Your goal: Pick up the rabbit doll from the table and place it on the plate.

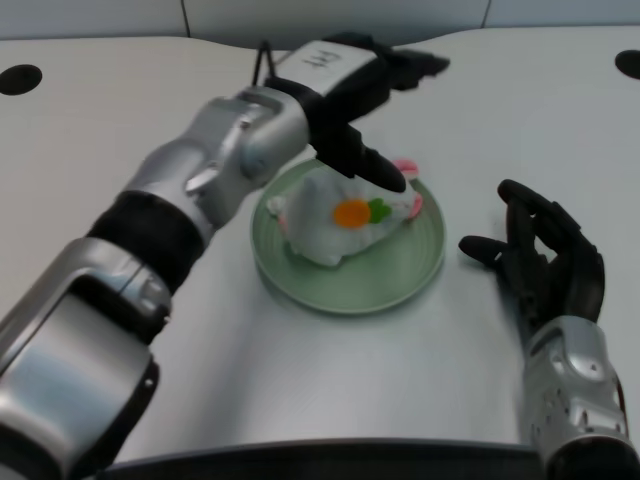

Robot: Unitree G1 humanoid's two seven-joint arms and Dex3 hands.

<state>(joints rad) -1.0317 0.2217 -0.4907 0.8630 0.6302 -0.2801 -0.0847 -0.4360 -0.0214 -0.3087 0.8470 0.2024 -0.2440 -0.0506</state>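
Plate [300,285], green, holds the white rabbit doll [335,225] lying inside it. Left hand [355,85] hovers above, fingers spread, gripping nothing; right hand [545,260] rests beside the plate.

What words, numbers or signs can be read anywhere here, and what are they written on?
One mark only: a dark handwritten sign on the white label on the back of the left hand; too foreshortened and blurred to read.
Nothing written shows on the rabbit doll, the plate, the table or the right hand.
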